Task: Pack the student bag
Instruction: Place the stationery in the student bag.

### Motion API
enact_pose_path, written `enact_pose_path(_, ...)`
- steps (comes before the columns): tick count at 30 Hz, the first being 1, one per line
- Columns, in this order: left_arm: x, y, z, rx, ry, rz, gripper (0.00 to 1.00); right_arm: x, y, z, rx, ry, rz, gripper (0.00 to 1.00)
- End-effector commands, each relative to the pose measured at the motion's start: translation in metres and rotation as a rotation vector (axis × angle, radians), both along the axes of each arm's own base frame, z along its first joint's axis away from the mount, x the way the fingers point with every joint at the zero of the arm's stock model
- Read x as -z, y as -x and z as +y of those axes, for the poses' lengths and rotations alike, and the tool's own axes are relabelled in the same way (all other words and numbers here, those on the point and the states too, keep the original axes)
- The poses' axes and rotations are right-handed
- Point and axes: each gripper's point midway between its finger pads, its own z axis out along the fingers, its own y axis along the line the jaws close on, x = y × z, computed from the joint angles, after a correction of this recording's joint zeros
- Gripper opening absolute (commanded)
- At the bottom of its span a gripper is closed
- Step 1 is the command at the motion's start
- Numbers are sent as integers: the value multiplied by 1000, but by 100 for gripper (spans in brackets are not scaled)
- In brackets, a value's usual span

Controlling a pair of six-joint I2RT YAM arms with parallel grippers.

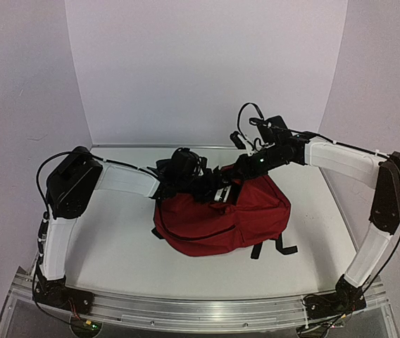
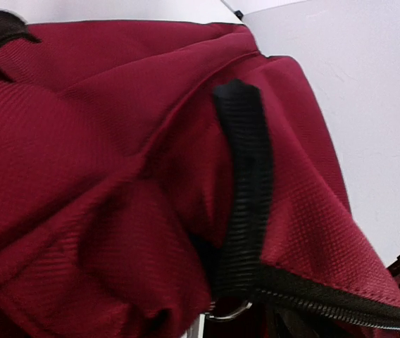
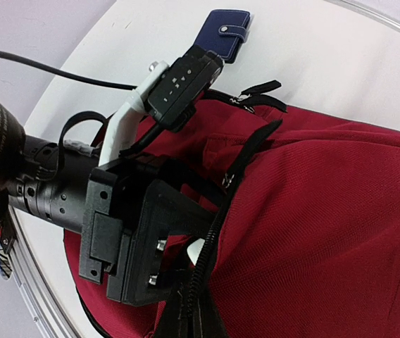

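Dark red fabric of the student bag (image 2: 101,162) is filling my left wrist view, its black zipper trim (image 2: 246,176) curving across. The bag is lying on the table (image 1: 115,239), soft and slumping, so I am judging the stiffer zipper edge the best hold. The left gripper (image 1: 198,187) is moving there and the right gripper (image 1: 229,182) is sitting still. Whether either is clamping, I cannot tell.

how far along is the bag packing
Early, it seems. Done: a white-and-black object shows inside the bag; the red backpack lies open at the top, its inside partly showing. In hand: the left gripper and right gripper are both at its top, by the black zipper. Left: a navy snap wallet lies outside on the table.
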Motion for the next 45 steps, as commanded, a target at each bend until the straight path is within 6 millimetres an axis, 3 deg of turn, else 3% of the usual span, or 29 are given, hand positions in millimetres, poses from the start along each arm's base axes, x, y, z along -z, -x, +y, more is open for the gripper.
enact_pose_path(1, 6, 10, 14, -35, -71, 20, 57, -37, -8, 9, -19, -79, -63, 0)
enact_pose_path(6, 10, 19, 4, 9, -48, 16, 37, -37, -5, 8, -24, -78, -58, 0)
enact_pose_path(10, 4, 13, -10, 36, -16, -15, 23, -36, -2, 10, -39, -90, -44, 0)
enact_pose_path(17, -23, -1, -46, 126, 76, -124, 20, -42, 1, 13, -57, -114, -36, 0)
enact_pose_path(19, -26, -4, -49, 136, 83, -149, 25, -46, 1, 12, -53, -119, -42, 0)
enact_pose_path(23, -20, 1, -45, 165, 32, -145, 60, -43, -1, 6, -37, -116, -35, 0)
enact_pose_path(26, -19, 9, -31, 157, -1, -134, 74, -35, -5, 0, -24, -109, -17, 0)
enact_pose_path(38, -39, 43, 31, 131, -230, -161, 81, -19, -13, -11, 2, -84, 3, 0)
enact_pose_path(42, -70, 53, 61, 83, -260, -233, 98, -16, -13, -13, 4, -77, 3, 0)
enact_pose_path(45, -92, 40, 89, 19, -373, -315, 100, -17, -12, -14, 1, -76, -4, 0)
